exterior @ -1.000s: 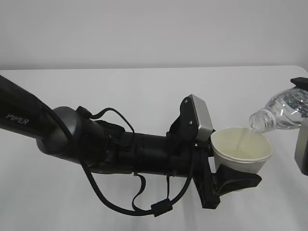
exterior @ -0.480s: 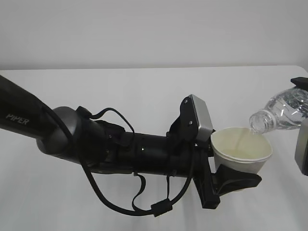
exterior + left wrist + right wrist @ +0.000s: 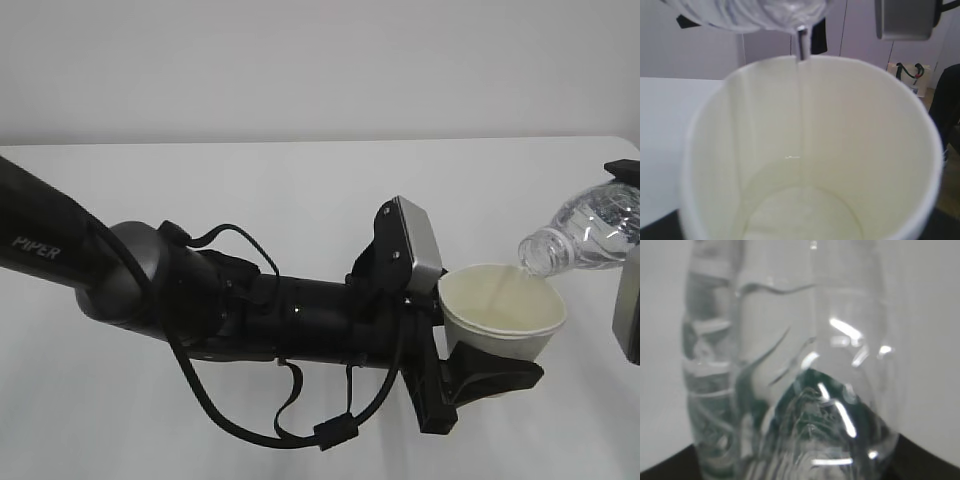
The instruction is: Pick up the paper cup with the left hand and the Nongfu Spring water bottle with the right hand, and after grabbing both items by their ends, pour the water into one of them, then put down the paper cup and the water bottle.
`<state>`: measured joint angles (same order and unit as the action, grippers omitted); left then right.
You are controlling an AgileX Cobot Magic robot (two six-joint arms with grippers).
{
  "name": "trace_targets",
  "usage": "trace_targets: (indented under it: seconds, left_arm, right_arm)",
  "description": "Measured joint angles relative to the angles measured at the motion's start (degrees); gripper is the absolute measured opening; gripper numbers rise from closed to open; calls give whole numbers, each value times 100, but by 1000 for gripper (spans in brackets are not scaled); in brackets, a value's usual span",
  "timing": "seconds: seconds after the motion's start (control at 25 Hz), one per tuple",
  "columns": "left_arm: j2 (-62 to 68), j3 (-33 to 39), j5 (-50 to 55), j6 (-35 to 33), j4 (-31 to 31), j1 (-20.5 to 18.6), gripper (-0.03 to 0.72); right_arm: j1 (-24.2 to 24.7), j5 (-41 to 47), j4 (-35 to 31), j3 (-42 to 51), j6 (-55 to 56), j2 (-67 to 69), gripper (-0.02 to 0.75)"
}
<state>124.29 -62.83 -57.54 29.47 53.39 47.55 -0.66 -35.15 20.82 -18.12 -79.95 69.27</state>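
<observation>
The white paper cup (image 3: 505,318) is held upright above the table, with my left gripper (image 3: 493,365) shut on its lower part. Seen from the left wrist, its cream inside (image 3: 865,150) fills the frame and hides the jaws. The clear Nongfu Spring water bottle (image 3: 585,235) lies tilted mouth-down over the cup's far rim. My right gripper (image 3: 630,240) at the frame's right edge is shut on its rear end. A thin stream of water (image 3: 801,100) runs from the bottle mouth (image 3: 800,30) into the cup. The right wrist view shows only the bottle's ribbed body (image 3: 790,365) up close.
The white table (image 3: 300,190) runs back to a plain pale wall. My left arm with its looped cables (image 3: 250,310) lies across the lower middle. A bag (image 3: 907,75) stands far behind in the left wrist view.
Neither arm has visibly moved. The bottle stays tilted and the thin stream keeps running into the cup.
</observation>
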Motion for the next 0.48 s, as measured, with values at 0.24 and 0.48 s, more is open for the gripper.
trace_targets:
  seconds: [0.24, 0.48]
  left_arm:
    - [0, 0, 0, 0, 0, 0, 463]
    - [0, 0, 0, 0, 0, 0, 463]
  right_arm:
    - [0, -13, 0, 0, -3, 0, 400]
    - [0, -17, 0, 0, -26, 0, 400]
